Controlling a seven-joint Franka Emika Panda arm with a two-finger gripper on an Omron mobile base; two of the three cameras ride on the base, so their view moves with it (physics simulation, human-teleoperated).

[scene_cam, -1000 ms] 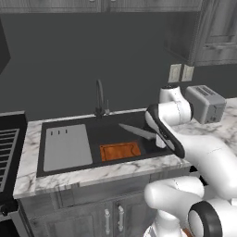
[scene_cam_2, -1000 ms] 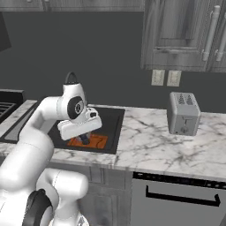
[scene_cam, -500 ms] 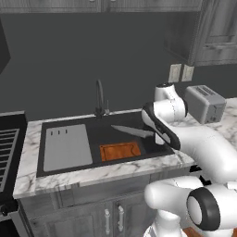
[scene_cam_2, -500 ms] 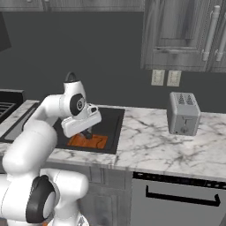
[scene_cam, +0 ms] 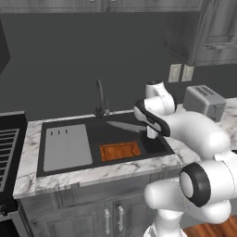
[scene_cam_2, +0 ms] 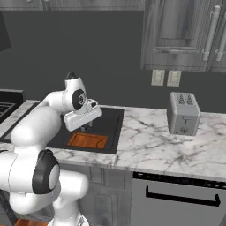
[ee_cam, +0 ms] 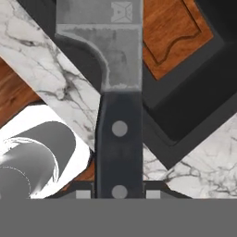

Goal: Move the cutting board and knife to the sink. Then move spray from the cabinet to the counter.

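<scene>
My gripper (ee_cam: 119, 192) is shut on the black handle of the knife (ee_cam: 119, 139), whose grey blade points away from the hand. In the left base view the knife (scene_cam: 124, 126) hangs level above the sink (scene_cam: 92, 134), blade toward the faucet, with the gripper (scene_cam: 149, 133) at its right end. The orange-brown cutting board (scene_cam: 119, 150) lies flat in the basin's front right part, below the knife. In the right base view the gripper (scene_cam_2: 86, 126) hovers well above the sink. The cutting board (ee_cam: 171, 32) also shows past the blade.
A gooseneck faucet (scene_cam: 98, 97) stands behind the basin, and a light grey panel (scene_cam: 67, 148) lies in its left half. A toaster (scene_cam_2: 183, 112) sits on the marble counter (scene_cam_2: 150, 145) to the right. The black stove (scene_cam: 7, 148) is at far left. Wall cabinets (scene_cam_2: 185, 35) hang above.
The hand has carried the knife back toward the wall. The cutting board has not moved.
</scene>
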